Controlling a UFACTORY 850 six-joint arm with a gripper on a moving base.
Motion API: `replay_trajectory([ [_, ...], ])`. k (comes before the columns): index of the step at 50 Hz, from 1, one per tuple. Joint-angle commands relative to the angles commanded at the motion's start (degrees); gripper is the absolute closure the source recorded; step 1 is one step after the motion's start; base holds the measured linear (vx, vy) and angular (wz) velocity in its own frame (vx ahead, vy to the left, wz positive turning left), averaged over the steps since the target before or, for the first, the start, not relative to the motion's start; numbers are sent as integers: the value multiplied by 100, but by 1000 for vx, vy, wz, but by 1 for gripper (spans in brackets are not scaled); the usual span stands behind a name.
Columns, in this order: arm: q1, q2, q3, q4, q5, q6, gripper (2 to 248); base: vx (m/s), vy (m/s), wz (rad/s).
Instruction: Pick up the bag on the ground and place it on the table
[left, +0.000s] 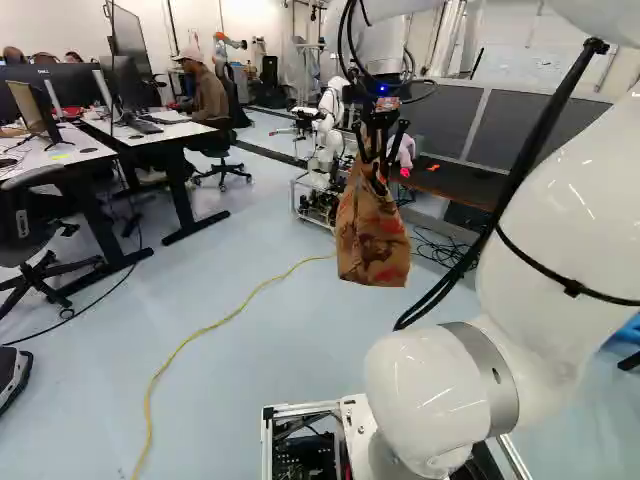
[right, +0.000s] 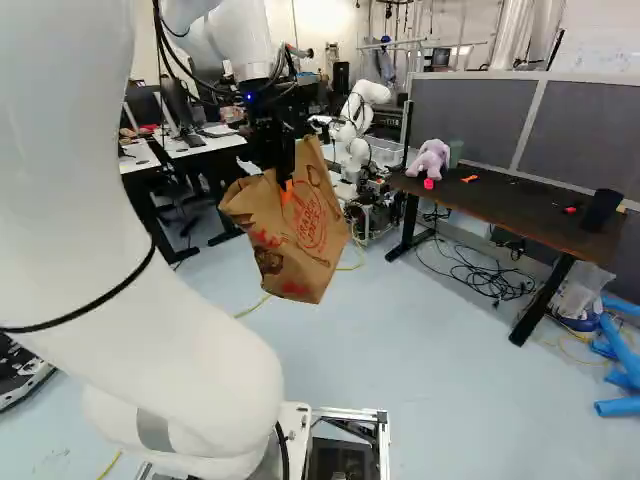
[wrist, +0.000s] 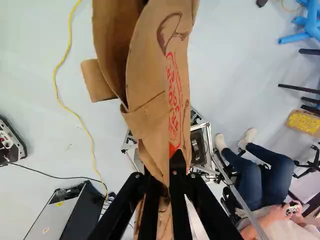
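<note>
In the right base view my gripper (right: 275, 150) is pinched on the brown paper bag (right: 300, 225), which hangs in the air, tilted, left of the table. The left base view also shows the bag (left: 372, 235) hanging clear of the floor. Seen from the wrist, the gripper (wrist: 167, 187) is shut with the bag's crumpled paper between its two fingers, and the bag (wrist: 155, 75) stretches out ahead of them. The dark table (right: 500, 207) stands at the right of the right base view.
A purple plush toy (right: 430, 158), small orange and red items and a black cup (right: 601, 210) are on the table. Another robot (right: 356, 125) stands beyond the bag. Cables (right: 490, 275) lie under the table, blue tubes (right: 622, 360) at its near side. A yellow cord (left: 190, 340) crosses the floor.
</note>
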Motion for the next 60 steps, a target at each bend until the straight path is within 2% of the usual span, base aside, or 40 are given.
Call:
replay_trajectory([
  [14, 0, 0, 0, 0, 0, 0, 223, 16, -1, -18],
  [60, 0, 0, 0, 0, 0, 0, 223, 4, -35, -171],
])
